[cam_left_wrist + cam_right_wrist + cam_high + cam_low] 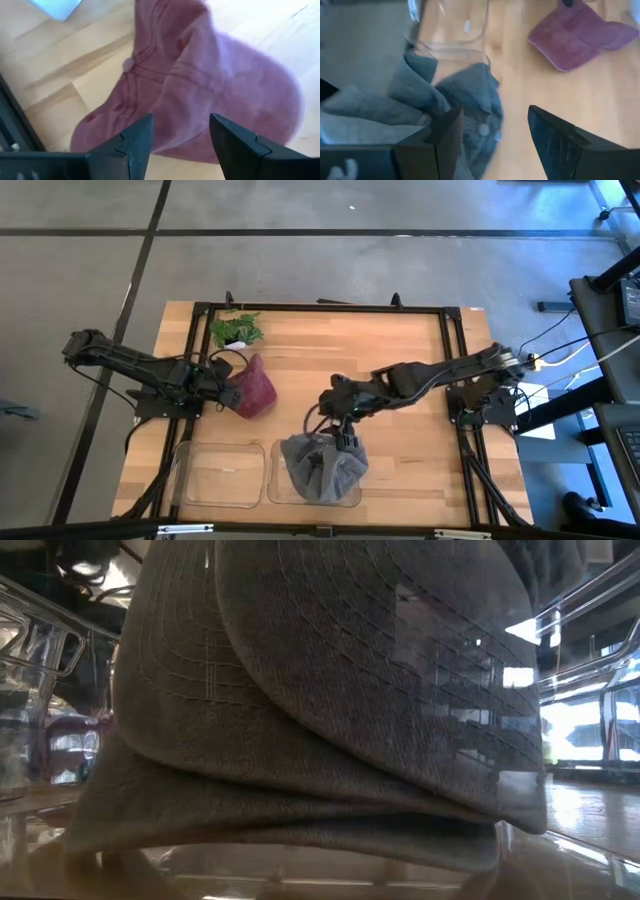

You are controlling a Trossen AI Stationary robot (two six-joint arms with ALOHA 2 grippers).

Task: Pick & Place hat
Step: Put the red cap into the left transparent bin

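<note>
A maroon hat (pixel 258 390) lies flat on the wooden table left of centre, also seen in the left wrist view (pixel 210 75) and the right wrist view (pixel 575 35). My left gripper (pixel 222 385) is open at the hat's left edge, its fingers (pixel 180 120) above that edge. A grey hat (pixel 320 468) lies crumpled in the right clear tray (pixel 275 495) and fills the low view (pixel 320 690). My right gripper (pixel 345 435) is open (pixel 495 112) over the grey hat's far part (pixel 465 95). My left gripper comes down from the table's left at the maroon hat's left edge (pixel 175 145); I cannot tell whether its fingers touch the cloth. My right gripper points down over the grey hat (pixel 470 85); I cannot tell whether a finger touches it.
A second clear tray (pixel 220 475) sits at the near edge, left of the one with the grey hat. A small green plant (pixel 237 330) stands near the far left corner. A black frame (pixel 320 308) runs round the table top.
</note>
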